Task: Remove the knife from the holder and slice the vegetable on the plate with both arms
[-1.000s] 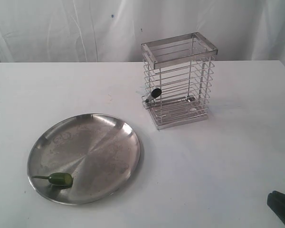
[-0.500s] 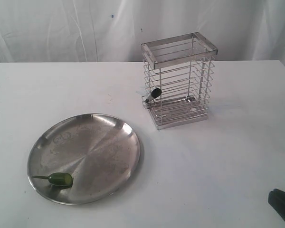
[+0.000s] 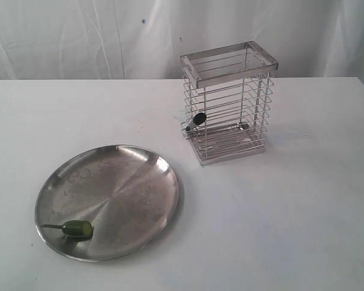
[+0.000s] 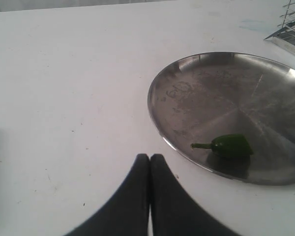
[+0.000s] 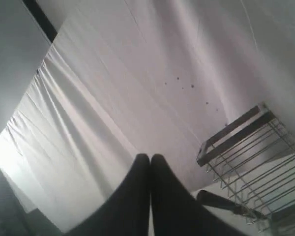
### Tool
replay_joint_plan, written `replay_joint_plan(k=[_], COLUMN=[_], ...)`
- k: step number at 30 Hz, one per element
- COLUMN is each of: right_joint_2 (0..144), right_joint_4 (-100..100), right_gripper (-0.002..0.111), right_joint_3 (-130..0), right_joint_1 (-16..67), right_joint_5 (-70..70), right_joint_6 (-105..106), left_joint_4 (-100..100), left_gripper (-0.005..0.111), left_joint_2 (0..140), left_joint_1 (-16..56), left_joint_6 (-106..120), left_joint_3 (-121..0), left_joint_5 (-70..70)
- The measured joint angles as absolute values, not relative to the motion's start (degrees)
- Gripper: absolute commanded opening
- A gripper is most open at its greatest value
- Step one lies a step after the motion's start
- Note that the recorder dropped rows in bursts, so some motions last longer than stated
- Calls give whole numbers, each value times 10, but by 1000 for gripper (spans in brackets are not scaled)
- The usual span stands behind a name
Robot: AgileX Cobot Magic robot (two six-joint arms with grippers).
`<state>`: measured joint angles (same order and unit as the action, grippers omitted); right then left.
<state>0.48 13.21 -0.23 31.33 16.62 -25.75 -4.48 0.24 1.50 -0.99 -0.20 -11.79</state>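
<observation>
My left gripper [image 4: 150, 158] and right gripper [image 5: 150, 158] are both clenched, empty. Just off the left tips lies the plate [image 4: 187, 73], holding one chilli [image 4: 231, 146] by its nearer rim. Ahead of the right tips stands the holder [image 5: 236, 132], with the knife [image 5: 219, 199] poking through its bars.

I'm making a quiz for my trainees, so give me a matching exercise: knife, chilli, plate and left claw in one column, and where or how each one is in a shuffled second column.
Column one:
1. knife
2. chilli
3. plate
4. left claw

Column two:
A. lying on the plate, near its rim
B. shut, holding nothing
C. poking out between the bars of the holder, low down
D. flat on the table, apart from the holder

Pairs: 1-C, 2-A, 3-D, 4-B
</observation>
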Motion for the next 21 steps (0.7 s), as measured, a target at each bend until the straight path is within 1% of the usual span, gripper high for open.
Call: replay_joint_plan(k=[1, 3, 6, 7, 11, 15, 18, 21], right_joint_2=[5, 5, 43, 70, 178, 336, 464, 579], right_joint_4=[115, 3, -223, -270, -313, -305, -280, -276], right_gripper=[0, 0, 0, 0, 0, 0, 0, 2], right_joint_3=[-2, -31, -156, -202, -329, -464, -550, -596], right_joint_1=[313, 313, 323, 337, 390, 431, 440, 442], right_joint_5=[164, 143, 34, -5, -119, -324, -482, -564], right_joint_6=[-295, -378, -551, -567, -505, -353, -246, -204], left_joint_4=[-45, -45, -45, -45, -45, -45, -45, -45], left_gripper=[0, 0, 0, 0, 0, 0, 0, 0], left_joint_2=[2, 2, 2, 2, 2, 2, 2, 2], left_joint_1=[15, 15, 15, 15, 15, 15, 15, 15], left_joint_6=[-10, -10, -10, -10, -10, -10, -10, -10], left_joint_3=[-2, -2, -2, -2, -2, -2, -2, -2], left_joint_5=[-118, -117, -117, -117, -117, -117, -117, -117])
